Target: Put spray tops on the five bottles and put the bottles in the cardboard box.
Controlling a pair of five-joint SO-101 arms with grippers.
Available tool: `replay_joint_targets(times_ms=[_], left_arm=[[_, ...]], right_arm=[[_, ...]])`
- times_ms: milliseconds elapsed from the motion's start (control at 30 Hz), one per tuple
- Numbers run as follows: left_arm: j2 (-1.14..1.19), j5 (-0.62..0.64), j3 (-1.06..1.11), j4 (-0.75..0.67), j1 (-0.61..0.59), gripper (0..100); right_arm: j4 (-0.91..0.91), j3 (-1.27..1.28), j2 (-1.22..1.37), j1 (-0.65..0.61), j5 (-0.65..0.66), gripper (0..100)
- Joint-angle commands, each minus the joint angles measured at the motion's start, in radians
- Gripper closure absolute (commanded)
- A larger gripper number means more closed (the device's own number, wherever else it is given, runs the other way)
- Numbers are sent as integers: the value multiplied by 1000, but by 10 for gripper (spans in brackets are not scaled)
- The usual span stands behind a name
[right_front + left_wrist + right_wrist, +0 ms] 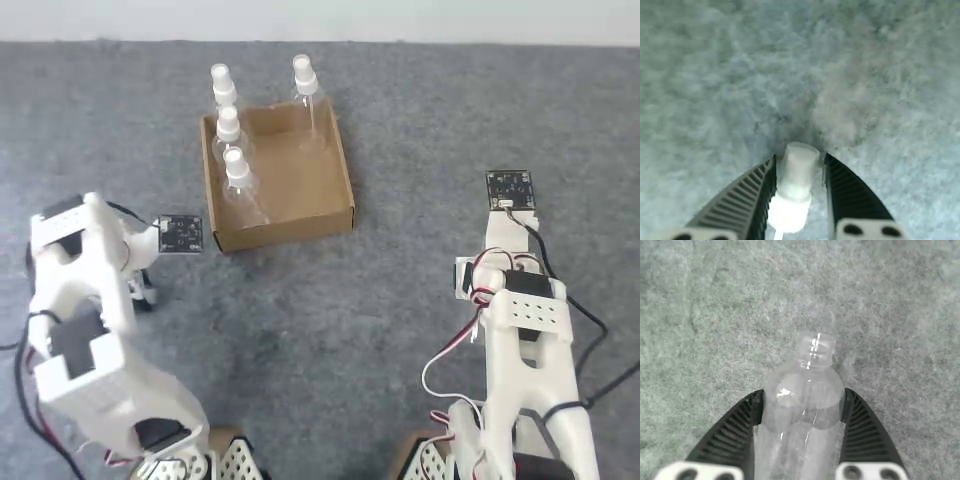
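**Spray top [794, 185] about to be gripped, uncapped bottle [802, 405] held in the other claw, four already boxed**

On the left, the left claw [799, 159] is about to close on the white spray top. Its ribbed black jaws stand either side of the narrow upper part. The rounded head points away from the wrist, toward the grey desk [400, 100], and the wider collar sits nearer the camera. A thin tube seems to trail from the collar. The coming grip looks chosen to leave the collar free, so that end can meet a bottle neck.

In the middle, the cardboard box [335, 215] sits open on the desk between the two arms. Four capped bottles [235, 170] stand upright in it, as far as the high view tells. Three are along its left side and one is at the back right corner. Bare cardboard shows at the front right, which I judge to be room for one more.

On the right, the right claw [802, 392] grips a clear plastic bottle around its shoulder, one jaw against each side. The threaded neck is open, has no top, and points away from the wrist over the desk. Holding it by the body keeps the neck clear, which suits receiving the spray top. This looks like the fifth bottle, not yet capped or boxed.
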Motion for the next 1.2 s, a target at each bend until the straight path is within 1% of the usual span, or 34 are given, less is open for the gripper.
replay_joint_targets(times_ms=[0,100,233,300,500,633,767,900,1167], left_arm=[[15,-6,-42,-48,8,863],[25,-5,-42,-48,5,874],[25,-5,-42,-37,6,978],[25,12,-53,0,6,989],[25,141,-203,207,21,987],[25,193,-325,364,25,988],[25,207,-412,465,15,988],[25,259,-421,479,2,988],[20,454,-423,479,0,988]], right_arm=[[-22,-5,-31,-10,0,932],[-22,-5,-31,-10,0,932],[-22,-5,-31,-10,0,932],[-22,-5,-31,-10,0,932],[-22,-5,-31,-10,0,932],[-19,-5,-31,-10,0,932],[-19,-5,-31,-10,0,935],[-19,-5,-31,-8,0,935],[-16,-5,-35,-10,0,935]])
